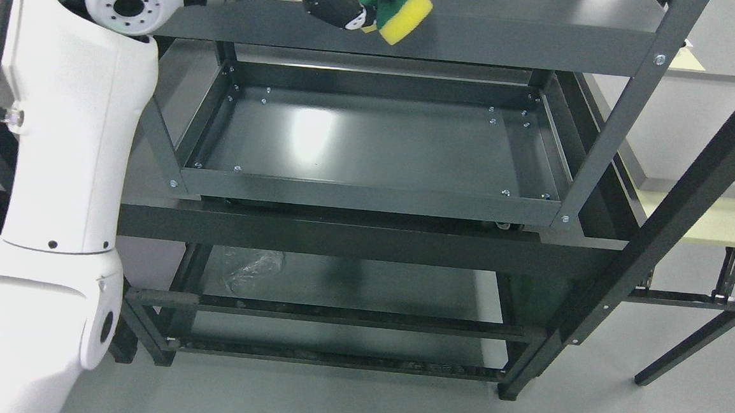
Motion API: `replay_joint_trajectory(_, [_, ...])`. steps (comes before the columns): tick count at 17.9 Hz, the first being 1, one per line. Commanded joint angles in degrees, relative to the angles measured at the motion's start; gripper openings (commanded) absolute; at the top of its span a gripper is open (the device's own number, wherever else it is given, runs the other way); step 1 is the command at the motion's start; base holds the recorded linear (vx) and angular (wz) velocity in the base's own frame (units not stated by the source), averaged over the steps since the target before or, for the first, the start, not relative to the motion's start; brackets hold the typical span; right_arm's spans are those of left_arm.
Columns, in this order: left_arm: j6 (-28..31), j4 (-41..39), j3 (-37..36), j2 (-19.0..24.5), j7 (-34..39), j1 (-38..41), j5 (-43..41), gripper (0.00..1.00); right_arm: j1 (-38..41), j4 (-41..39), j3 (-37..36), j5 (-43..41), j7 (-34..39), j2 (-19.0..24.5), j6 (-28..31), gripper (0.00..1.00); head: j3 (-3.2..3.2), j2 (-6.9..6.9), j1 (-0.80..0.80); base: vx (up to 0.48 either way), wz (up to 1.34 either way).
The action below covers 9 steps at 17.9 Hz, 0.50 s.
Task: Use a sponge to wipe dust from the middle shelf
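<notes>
- Your left hand is up at the pic's top edge, dark fingers clamped on the yellow foam sponge with green scrub backing.
- Sponge sits over the front lip of the dark grey metal top shelf, just left of centre. Can't tell if it's touching the lip or only in front of it.
- Dark grey metal middle shelf tray lies below, well apart from the sponge. Bare, glossy, a glare patch left of centre; dust too fine to make out.
- Progress, my read: sponge is in hand, so the pick-up is done. The wipe itself looks not yet begun or between passes; you've got to bring the sponge down to the tray and sweep edge to edge.
- Right arm isn't in shot.
- Labels/writing: none readable on sponge, rack or arm.
</notes>
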Motion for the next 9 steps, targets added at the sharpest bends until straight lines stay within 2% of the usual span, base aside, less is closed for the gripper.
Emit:
replay_joint_trajectory(1, [0.01, 9.35, -9.9, -3.25, 5.38, -0.31, 5.77, 0.09, -0.03, -1.0, 0.0, -0.01, 0.01, -1.0, 4.14, 1.0, 0.0, 0.0, 0.0, 0.0, 0.0])
replay_joint_trajectory(6, [0.01, 10.76, -12.73, -3.25, 5.47, -0.22, 6.92, 0.09, -0.03, -1.0, 0.0, -0.01, 0.01, -1.0, 4.14, 1.0, 0.0, 0.0, 0.0, 0.0, 0.0])
replay_joint_trajectory(9, [0.01, 8.05, -8.53, -3.25, 5.12, -0.66, 8.32, 0.09, 0.05, -1.0, 0.0, -0.01, 0.01, -1.0, 4.14, 1.0, 0.0, 0.0, 0.0, 0.0, 0.0])
